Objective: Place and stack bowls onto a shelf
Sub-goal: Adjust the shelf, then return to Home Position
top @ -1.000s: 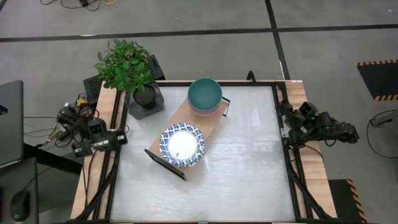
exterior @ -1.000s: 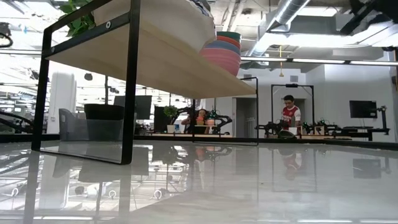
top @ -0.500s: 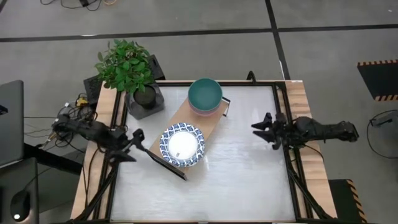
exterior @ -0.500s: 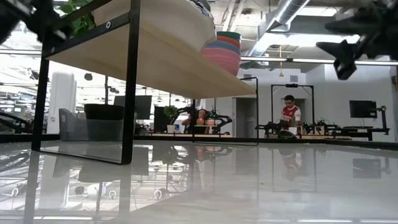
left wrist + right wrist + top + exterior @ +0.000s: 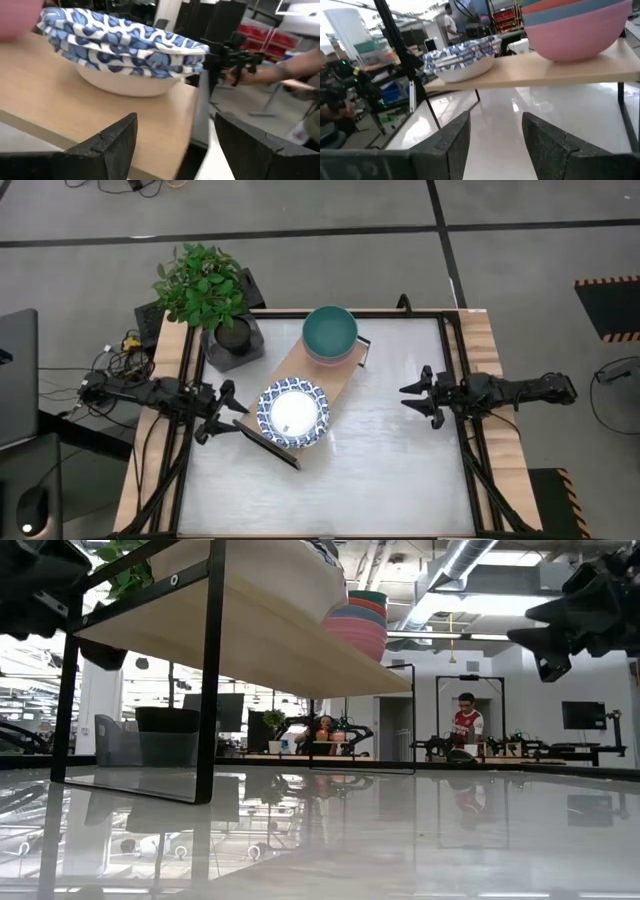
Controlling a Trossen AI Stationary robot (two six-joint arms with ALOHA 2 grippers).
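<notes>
The light-wood shelf point(image 5: 335, 375) with black frame ends stands slantwise on the table. On its far end sits a stack of plain bowls point(image 5: 330, 333), teal on top, with red, blue and pink point(image 5: 575, 30) below. On its near end rests a stack of white dishes with blue patterned rims point(image 5: 293, 412) point(image 5: 125, 47) point(image 5: 462, 57). My left gripper point(image 5: 222, 412) hovers open at the table's left edge, just left of the shelf's near end. My right gripper point(image 5: 417, 397) hovers open at the table's right edge, apart from the shelf. Both hold nothing.
A potted plant point(image 5: 205, 295) in a dark pot stands at the table's far left corner, next to the shelf's far end. Bare tabletop point(image 5: 400, 470) lies near and right of the shelf. People and desks show in the room behind point(image 5: 465, 725).
Both arms have unfolded from outside the table's edges and reached inward. The left gripper has moved toward the shelf's near end, the right gripper toward the table's middle from the right edge. The bowls and shelf have stayed put.
</notes>
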